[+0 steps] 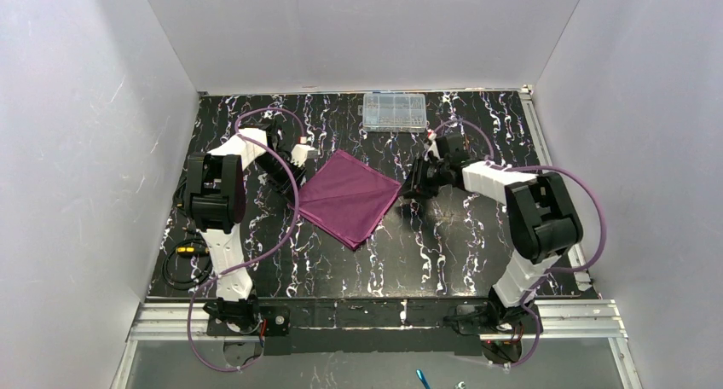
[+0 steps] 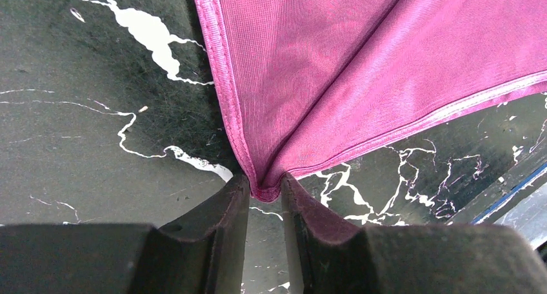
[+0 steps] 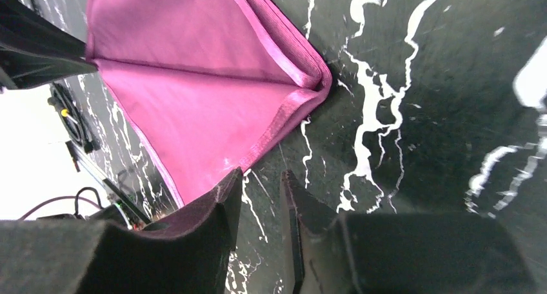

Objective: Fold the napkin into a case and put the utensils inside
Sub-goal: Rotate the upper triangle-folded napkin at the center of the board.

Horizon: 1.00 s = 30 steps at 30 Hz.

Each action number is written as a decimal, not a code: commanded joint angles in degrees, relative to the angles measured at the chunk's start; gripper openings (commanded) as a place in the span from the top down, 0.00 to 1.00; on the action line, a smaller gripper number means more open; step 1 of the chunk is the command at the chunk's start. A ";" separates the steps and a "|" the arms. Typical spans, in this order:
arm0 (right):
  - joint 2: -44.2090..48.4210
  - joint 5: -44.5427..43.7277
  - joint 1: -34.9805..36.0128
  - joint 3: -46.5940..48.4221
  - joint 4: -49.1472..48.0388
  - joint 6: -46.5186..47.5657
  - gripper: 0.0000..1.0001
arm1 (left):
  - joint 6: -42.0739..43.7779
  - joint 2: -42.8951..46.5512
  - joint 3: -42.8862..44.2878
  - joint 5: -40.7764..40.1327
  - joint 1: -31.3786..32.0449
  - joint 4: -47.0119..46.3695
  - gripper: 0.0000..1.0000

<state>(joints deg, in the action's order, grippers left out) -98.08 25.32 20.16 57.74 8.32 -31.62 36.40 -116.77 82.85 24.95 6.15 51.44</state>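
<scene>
The plum-purple napkin (image 1: 348,199) lies flat as a diamond on the black marbled table, with a crease running from its left corner to its right corner. My left gripper (image 1: 292,194) is at the left corner. In the left wrist view the left gripper (image 2: 266,186) is closed on that corner of the napkin (image 2: 335,75), which puckers between the tips. My right gripper (image 1: 411,188) is at the right corner. In the right wrist view the right gripper (image 3: 261,176) is slightly open and empty, just short of the napkin (image 3: 193,107), whose corner shows doubled layers. The utensils are out of view.
A clear plastic compartment box (image 1: 394,112) stands at the back of the table (image 1: 443,252). Black cables (image 1: 183,257) lie at the left edge. White walls enclose three sides. A metal rail (image 1: 375,314) runs along the near edge.
</scene>
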 commanded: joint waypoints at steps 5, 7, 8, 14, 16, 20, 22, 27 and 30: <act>-8.25 3.22 2.10 0.35 -9.29 -6.88 0.66 | -0.11 -0.03 -1.95 3.17 0.04 1.12 0.81; -9.52 2.55 1.87 2.05 -8.44 -6.27 0.67 | -0.17 0.29 -2.72 3.68 0.00 1.12 0.83; -10.16 2.28 1.80 3.04 -8.41 -5.88 0.67 | -0.12 0.31 -3.10 3.97 0.00 1.12 0.84; -15.21 0.20 0.67 10.83 -0.70 0.85 0.68 | -1.68 0.65 -5.55 8.18 0.00 1.82 0.86; -16.80 -0.17 0.44 13.69 1.48 2.97 0.67 | -2.82 1.01 -6.55 10.51 0.00 2.06 0.86; -18.29 -0.56 0.42 19.41 6.76 6.54 0.63 | -4.68 2.05 -7.56 11.86 -0.04 2.17 0.85; -16.53 -1.88 0.49 20.97 9.59 8.63 0.59 | -4.91 2.93 -6.72 10.52 -0.56 2.17 0.81; -8.19 -9.00 1.43 25.40 19.25 15.75 0.32 | -5.45 6.35 0.77 8.89 -3.42 5.14 0.53; -1.58 -18.66 5.22 26.93 23.64 21.11 0.02 | -5.35 9.18 6.51 9.18 -4.82 8.64 0.42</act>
<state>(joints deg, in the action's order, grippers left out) -111.22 18.52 21.37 79.55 23.62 -19.97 30.92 -115.04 81.87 34.26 3.66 55.77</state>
